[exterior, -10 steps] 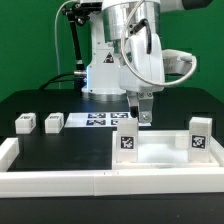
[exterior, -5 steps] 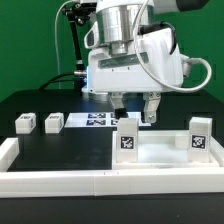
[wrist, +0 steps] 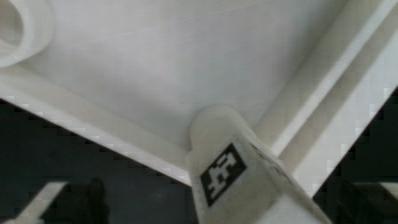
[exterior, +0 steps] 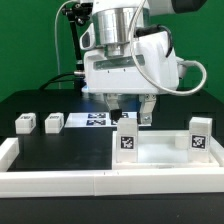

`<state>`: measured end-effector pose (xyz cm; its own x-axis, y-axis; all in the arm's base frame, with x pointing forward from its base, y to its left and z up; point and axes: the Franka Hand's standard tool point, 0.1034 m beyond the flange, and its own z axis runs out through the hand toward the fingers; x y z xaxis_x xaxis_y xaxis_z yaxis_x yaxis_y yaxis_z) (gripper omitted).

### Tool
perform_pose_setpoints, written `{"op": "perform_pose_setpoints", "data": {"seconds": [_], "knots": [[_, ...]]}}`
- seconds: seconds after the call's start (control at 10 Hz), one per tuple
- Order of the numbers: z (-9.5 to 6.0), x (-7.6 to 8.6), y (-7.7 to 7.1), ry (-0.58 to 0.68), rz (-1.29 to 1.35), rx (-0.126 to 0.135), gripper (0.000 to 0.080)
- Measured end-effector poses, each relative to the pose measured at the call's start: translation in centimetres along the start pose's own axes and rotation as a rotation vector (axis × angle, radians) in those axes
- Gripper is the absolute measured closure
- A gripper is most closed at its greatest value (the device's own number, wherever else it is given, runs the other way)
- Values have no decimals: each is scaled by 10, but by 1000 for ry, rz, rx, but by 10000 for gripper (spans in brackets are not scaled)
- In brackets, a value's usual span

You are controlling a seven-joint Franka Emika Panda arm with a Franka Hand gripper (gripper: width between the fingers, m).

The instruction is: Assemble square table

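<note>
The white tabletop lies rim-up at the exterior view's front right. Tagged legs stand upright on it, one at its left corner and one at its right corner. My gripper hangs open just above and behind the left leg, one finger on each side of it, holding nothing. In the wrist view that tagged leg rises between my open gripper's dark fingertips, over the tabletop's white floor. Two loose leg blocks rest on the black table at the left.
The marker board lies flat behind the tabletop. A long white border rail runs along the front edge and up the left side. A round socket shows in the tabletop's floor. The robot base stands at the back.
The wrist has turned about its vertical axis, so both spread fingers now face the exterior camera. It has also sunk slightly toward the left leg. The jaws stay open.
</note>
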<state>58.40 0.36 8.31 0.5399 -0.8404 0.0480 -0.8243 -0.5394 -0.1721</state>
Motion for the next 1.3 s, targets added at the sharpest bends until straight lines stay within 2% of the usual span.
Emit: {"op": "perform_pose_setpoints", "data": {"seconds": [0.2,0.4,0.6,1.0,1.3], "knots": [[4,-7,3,11,-192,-13,151],[6,0,11,9,-428,-15,151],[9,1,21,4,-481,-23,151],[10,1,21,14,-517,-25,151],[17,-2,33,35,-789,-47,151]]}}
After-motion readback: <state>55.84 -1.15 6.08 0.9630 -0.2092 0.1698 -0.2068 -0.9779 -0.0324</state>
